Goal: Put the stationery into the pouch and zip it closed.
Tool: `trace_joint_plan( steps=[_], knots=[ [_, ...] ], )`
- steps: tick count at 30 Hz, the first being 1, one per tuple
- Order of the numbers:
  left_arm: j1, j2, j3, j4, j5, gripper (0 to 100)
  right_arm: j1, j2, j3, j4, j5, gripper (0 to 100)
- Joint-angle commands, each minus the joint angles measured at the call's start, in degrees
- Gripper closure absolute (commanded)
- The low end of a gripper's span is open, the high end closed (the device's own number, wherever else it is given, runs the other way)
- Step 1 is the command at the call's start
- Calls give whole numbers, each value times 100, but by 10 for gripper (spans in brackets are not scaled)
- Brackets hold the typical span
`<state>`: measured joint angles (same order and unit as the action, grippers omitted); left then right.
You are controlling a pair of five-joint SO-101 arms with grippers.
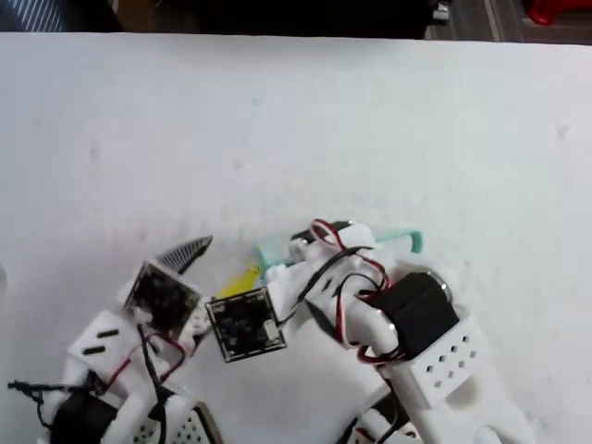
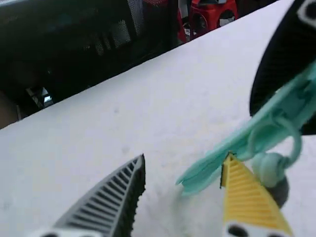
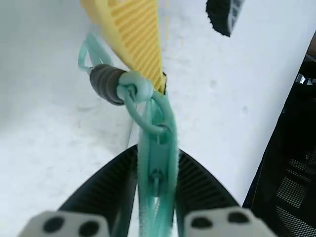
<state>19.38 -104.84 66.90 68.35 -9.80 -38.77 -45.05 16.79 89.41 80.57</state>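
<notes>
Right gripper [image 3: 157, 150] is clamped tight on the teal pouch [image 3: 157, 197], black jaws pinching its edge from both sides, with the zip pull [image 3: 140, 96] just beyond its fingertips. Left gripper [image 2: 185, 158] is spread wide, its yellow finger [image 2: 247, 197] right beside that pull and perhaps touching it, its dark finger [image 2: 113, 202] well off to the other side. Looks like the zipping step: next, the left jaws need to close on the pull and draw it along the pouch while the right anchors it.

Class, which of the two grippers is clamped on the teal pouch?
The right gripper: both black fingers pinch the pouch. The left gripper, with a yellow finger, stands open.
</notes>
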Motion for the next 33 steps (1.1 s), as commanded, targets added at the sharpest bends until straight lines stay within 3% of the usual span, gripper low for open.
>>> trace_joint_plan(
  steps=[1,5,10,21,29,33],
  knots=[
    [127,-13,-202,53,-88,735,66,-57,-185,-154,-44,981],
    [163,-13,-185,26,-62,732,-22,-66,-229,-154,-44,981],
    [681,-13,-211,211,-79,732,-136,-66,-686,-171,-475,981],
    [716,-13,-835,431,-26,732,-286,-66,-1125,101,-527,981],
    [804,-13,-914,-185,501,732,-954,-637,-1881,101,-1275,981],
    [1367,-13,-914,-255,475,732,-998,-743,-2101,321,-1345,982]
  ],
)
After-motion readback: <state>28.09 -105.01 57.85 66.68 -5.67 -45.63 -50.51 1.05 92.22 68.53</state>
